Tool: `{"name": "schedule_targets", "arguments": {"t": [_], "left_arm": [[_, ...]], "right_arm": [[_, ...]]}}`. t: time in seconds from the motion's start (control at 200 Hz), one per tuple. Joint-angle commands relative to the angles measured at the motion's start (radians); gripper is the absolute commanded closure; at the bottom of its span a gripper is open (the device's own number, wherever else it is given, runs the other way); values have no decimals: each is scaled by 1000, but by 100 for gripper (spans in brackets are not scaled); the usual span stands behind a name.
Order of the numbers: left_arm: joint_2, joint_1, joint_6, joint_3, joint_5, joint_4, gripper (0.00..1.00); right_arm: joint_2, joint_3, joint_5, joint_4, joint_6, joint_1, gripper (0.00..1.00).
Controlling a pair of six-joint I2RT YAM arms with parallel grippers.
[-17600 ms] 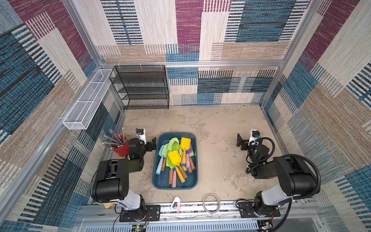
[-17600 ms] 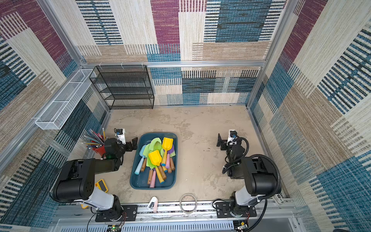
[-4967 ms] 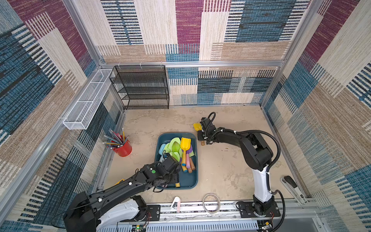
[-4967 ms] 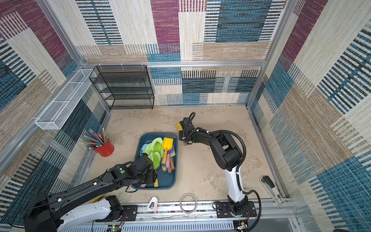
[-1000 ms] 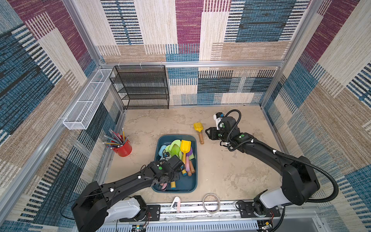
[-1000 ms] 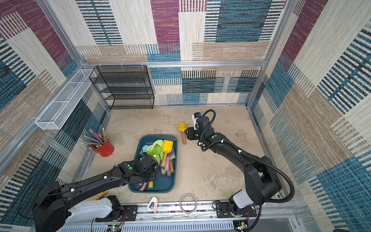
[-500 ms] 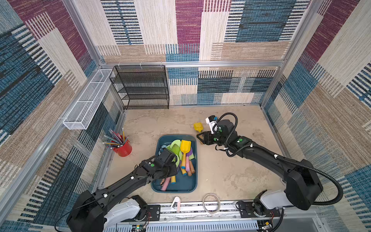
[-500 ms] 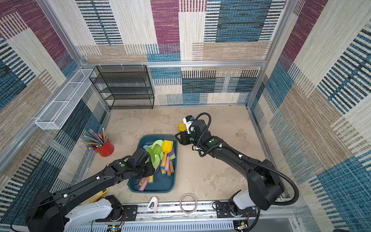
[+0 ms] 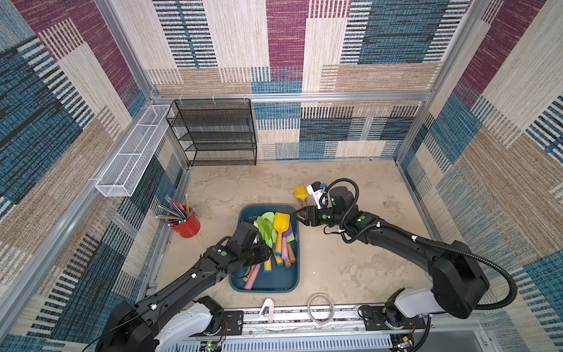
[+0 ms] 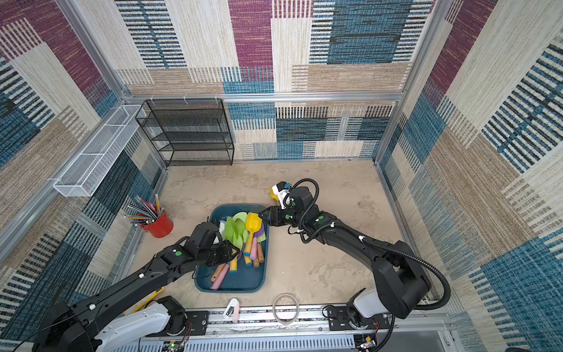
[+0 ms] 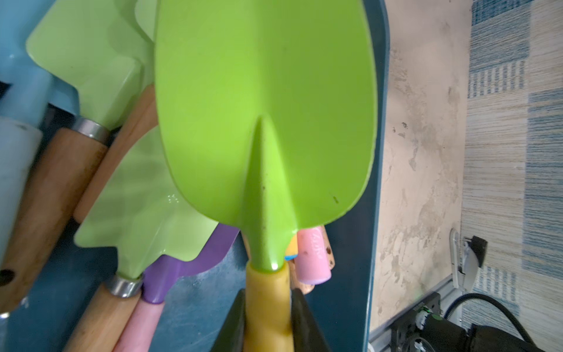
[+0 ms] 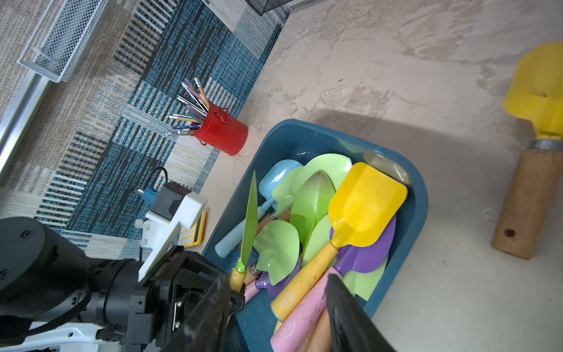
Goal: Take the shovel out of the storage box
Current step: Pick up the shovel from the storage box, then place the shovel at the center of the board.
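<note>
Left gripper (image 11: 268, 297) was clamped on the green shovel (image 11: 265, 106) by its yellow handle; the blade reached ahead of the jaws, above other shovels (image 11: 128, 195) inside the storage box (image 9: 265, 282). Right gripper (image 9: 300, 215) stood parted, empty, at the box's far right corner.

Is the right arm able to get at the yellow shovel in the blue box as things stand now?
Probably yes. The right gripper is open just beside the yellow shovel, which lies on top of the pile in the box. The left gripper holds a green shovel on the other side, apart.
</note>
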Motion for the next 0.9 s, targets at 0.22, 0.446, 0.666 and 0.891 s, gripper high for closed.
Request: {"name": "schedule_targets", "arguments": {"t": [0.22, 0.446, 0.666, 0.891], "left_arm": [[-40, 41, -44, -83, 146, 231, 82], [-53, 61, -64, -114, 195, 307, 82], [-67, 89, -98, -155, 252, 402, 82], [-77, 112, -148, -219, 301, 572, 82]], "right_arm": [[15, -41, -163, 146, 95, 21, 46], [15, -67, -219, 177, 121, 27, 43], [21, -82, -254, 207, 153, 30, 40], [52, -119, -320, 298, 233, 52, 38]]}}
